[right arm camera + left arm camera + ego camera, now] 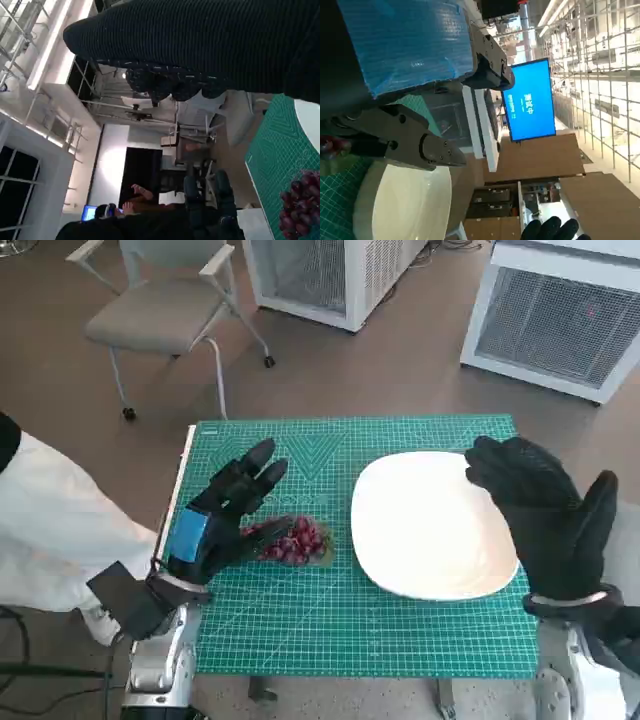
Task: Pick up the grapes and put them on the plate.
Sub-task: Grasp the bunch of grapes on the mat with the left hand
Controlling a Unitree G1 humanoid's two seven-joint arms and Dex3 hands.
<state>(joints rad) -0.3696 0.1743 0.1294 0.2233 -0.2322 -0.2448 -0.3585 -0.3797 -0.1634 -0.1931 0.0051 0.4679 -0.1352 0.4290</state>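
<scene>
Red grapes (pixel 295 540) lay in a small bunch on the green cutting mat (pixel 340 630) covering a small table, just left of a white plate (pixel 430 525) that held nothing. The robot's left hand (pixel 225 510), black with blue tape across its back, hovered beside and partly over the bunch, its fingers (pixel 262 465) spread and gripping nothing. The right hand (pixel 545 510), in a black knitted glove, was raised over the plate's right edge, fingers apart and likewise empty. From the right wrist camera, the grapes (pixel 300 205) showed at the mat's edge. A grey chair (pixel 165 310) and two white metal cabinets (pixel 560 310) stood on the brown floor beyond the table; a blue screen (pixel 530 100) glowed in the left wrist camera's background.
</scene>
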